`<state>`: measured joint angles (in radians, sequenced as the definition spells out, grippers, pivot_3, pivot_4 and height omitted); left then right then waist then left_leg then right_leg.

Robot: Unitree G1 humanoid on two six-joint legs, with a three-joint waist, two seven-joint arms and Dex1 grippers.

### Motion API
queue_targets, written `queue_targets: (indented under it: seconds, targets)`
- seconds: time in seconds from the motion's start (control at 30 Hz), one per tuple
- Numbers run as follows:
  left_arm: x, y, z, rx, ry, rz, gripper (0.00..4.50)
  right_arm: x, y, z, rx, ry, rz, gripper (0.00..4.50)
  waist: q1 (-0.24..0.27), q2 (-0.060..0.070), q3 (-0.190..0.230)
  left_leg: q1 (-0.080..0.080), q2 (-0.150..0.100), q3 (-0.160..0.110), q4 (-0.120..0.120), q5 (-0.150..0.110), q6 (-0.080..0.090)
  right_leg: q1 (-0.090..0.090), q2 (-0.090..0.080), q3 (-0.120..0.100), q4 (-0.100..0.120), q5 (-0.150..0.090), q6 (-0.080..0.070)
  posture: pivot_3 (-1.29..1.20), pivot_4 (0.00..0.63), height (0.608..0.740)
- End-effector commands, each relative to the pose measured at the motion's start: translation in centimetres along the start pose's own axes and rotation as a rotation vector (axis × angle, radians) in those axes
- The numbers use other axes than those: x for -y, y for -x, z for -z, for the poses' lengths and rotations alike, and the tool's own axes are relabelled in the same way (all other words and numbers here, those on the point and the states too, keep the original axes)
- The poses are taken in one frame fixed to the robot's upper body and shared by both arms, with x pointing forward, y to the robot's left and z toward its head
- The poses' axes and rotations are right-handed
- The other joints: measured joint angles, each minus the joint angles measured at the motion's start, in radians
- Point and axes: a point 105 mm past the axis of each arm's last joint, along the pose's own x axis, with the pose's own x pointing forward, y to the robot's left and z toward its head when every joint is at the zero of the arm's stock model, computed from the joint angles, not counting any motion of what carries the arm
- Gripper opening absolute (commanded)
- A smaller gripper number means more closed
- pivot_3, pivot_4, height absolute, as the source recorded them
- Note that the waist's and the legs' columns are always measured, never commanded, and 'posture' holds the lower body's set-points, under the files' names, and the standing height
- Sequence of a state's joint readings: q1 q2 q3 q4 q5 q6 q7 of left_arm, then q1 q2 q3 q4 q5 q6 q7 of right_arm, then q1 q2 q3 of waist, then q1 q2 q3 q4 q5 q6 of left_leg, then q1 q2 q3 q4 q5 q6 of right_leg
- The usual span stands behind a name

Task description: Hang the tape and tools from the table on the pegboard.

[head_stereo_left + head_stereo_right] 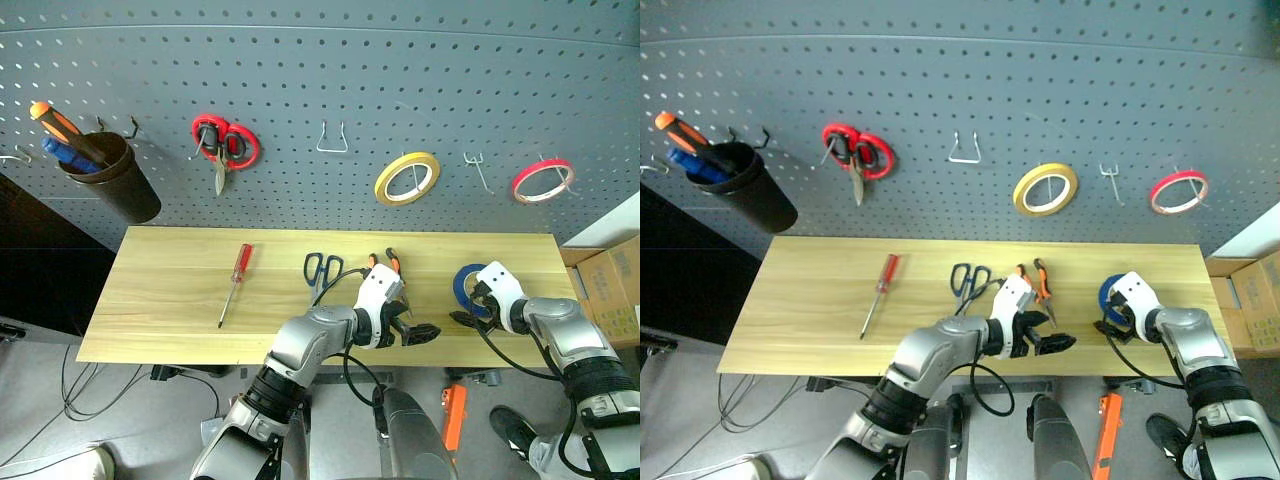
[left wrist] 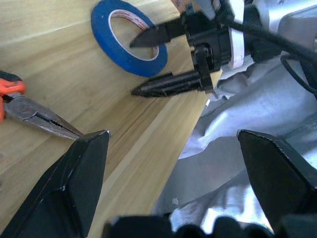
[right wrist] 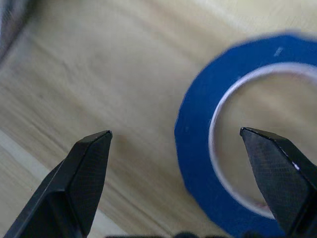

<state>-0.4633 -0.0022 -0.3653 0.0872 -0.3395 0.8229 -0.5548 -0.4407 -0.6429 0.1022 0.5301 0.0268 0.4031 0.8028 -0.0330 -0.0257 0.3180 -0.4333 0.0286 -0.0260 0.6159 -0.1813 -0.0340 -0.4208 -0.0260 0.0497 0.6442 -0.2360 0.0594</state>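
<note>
Lying flat on the tabletop (image 1: 180,300), the tape (image 3: 198,148) looks light and stiff. The right tool (image 3: 176,148), fingers apart, straddles its near wall, probably the best hold.

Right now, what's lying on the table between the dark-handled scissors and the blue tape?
The orange-handled pliers lie between the scissors and the blue tape, seen in the right eye view.

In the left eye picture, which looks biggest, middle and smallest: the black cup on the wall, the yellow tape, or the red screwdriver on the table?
1. Black cup, biggest.
2. Red screwdriver, longer than the tape is wide, but thin.
3. Yellow tape, smallest.
</note>
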Motion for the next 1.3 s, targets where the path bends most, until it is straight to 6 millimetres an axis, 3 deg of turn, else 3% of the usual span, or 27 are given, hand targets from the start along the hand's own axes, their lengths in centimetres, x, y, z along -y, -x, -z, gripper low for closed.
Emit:
queue_targets:
  seconds: [0.03, 0.33, 0.37, 0.67, 0.83, 0.93, 1.1, 1.2, 1.3]
  targets:
    - [0.9, -0.4, -1.4, 0.045, -0.031, 0.029, 4.50, 0.9, 0.2, 0.3, -0.023, 0.006, 0.029, 3.84, 0.000, 0.000, 0.002, 0.000, 0.000, 0.000, 0.001, 0.000, 0.000, 0.000, 0.000, 0.000, 0.001, 0.000, 0.000, -0.03, 0.369, 0.740]
    - [0.9, -0.2, -1.4, 0.054, -0.029, 0.023, 4.50, 1.6, 0.2, 0.5, -0.027, 0.020, 0.063, 0.73, -0.001, 0.000, 0.003, 0.000, 0.001, 0.000, 0.005, 0.000, 0.000, 0.000, 0.001, 0.000, 0.002, 0.000, 0.000, -0.03, 0.357, 0.740]
    - [1.0, -0.2, -1.4, 0.055, -0.030, 0.023, 4.50, 1.7, 0.2, 0.4, -0.023, 0.021, 0.069, 0.55, -0.001, 0.000, 0.003, 0.000, 0.001, 0.000, 0.005, 0.000, 0.000, 0.000, 0.001, 0.000, 0.002, 0.000, 0.000, -0.03, 0.351, 0.740]
    - [0.0, 0.5, -3.2, 0.122, -0.049, -0.020, 4.50, 1.1, 1.3, -0.9, 0.055, 0.101, 0.165, 0.54, 0.000, 0.002, 0.002, -0.001, 0.000, 0.000, 0.008, 0.000, -0.001, 0.000, 0.000, 0.001, 0.003, 0.001, 0.002, -0.04, 0.304, 0.740]
    - [0.6, 4.0, -4.7, 0.183, -0.100, 0.016, 4.50, -3.4, 4.5, -2.1, 0.194, 0.097, 0.310, 0.54, 0.000, 0.008, -0.003, -0.003, 0.001, -0.002, 0.008, -0.002, -0.004, -0.001, 0.001, -0.001, 0.004, 0.000, 0.003, -0.06, 0.242, 0.740]
    - [0.8, 5.9, -5.8, 0.238, -0.093, 0.020, 4.50, -6.8, 6.4, -3.1, 0.285, 0.112, 0.380, 0.54, -0.004, 0.013, -0.023, -0.003, 0.003, -0.003, 0.009, -0.004, -0.021, -0.002, 0.002, -0.001, 0.004, -0.001, 0.004, -0.07, 0.196, 0.740]
    - [1.5, 8.5, -7.8, 0.329, -0.111, 0.039, 4.50, -8.8, 8.6, -4.8, 0.390, 0.179, 0.516, 0.54, -0.010, 0.006, -0.065, -0.003, 0.001, -0.001, 0.013, -0.004, -0.021, 0.000, 0.000, 0.000, 0.002, -0.001, 0.005, -0.08, 0.122, 0.740]
    - [1.7, 9.7, -8.6, 0.373, -0.119, 0.039, 4.50, -9.4, 9.3, -5.6, 0.449, 0.227, 0.578, 0.54, -0.015, 0.001, -0.099, -0.002, 0.002, -0.002, 0.013, -0.004, -0.021, 0.001, 0.001, -0.001, 0.002, -0.001, 0.004, -0.08, 0.108, 0.740]
    - [2.3, 10.9, -9.6, 0.420, -0.135, 0.051, 4.50, -10.3, 9.6, -7.3, 0.546, 0.385, 0.608, 0.54, -0.019, -0.001, -0.123, -0.001, 0.002, -0.001, 0.013, -0.004, -0.021, 0.002, 0.001, -0.001, 0.002, -0.003, -0.001, -0.07, 0.082, 0.740]
